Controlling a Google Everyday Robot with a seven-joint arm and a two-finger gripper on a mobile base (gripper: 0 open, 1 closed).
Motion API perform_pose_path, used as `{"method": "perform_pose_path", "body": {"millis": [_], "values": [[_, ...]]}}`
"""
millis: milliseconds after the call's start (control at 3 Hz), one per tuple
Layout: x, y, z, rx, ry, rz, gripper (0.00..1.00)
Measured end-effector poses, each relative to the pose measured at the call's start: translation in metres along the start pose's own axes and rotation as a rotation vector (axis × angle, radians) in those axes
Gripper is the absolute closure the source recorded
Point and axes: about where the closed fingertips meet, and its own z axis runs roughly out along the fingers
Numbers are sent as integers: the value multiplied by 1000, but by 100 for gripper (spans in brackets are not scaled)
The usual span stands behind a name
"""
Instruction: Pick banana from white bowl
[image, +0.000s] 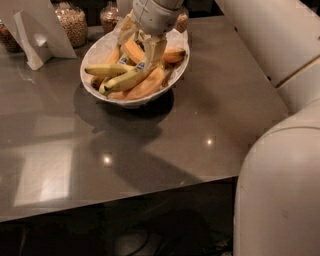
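The dark grey table (200, 115) has a glossy top with small light spots on it; the white bowl (100, 50) stands on it toward 11 o'clock; a folded white card (42, 30) stands at 10 o'clock, close beside the bowl; two glass jars (74, 22) with grains stand at the far edge, near 11 o'clock; the gripper (141, 44) hangs in the bowl, fingers apart.

Under tool (138, 50) — banana (125, 79), in bowl (97, 52)
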Motion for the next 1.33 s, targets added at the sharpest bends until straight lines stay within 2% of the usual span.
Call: {"method": "perform_pose_path", "body": {"millis": [1000,1333], "values": [[16,10,16,-43,6,21,42],[18,9,15,-44,6,25,40]]}}
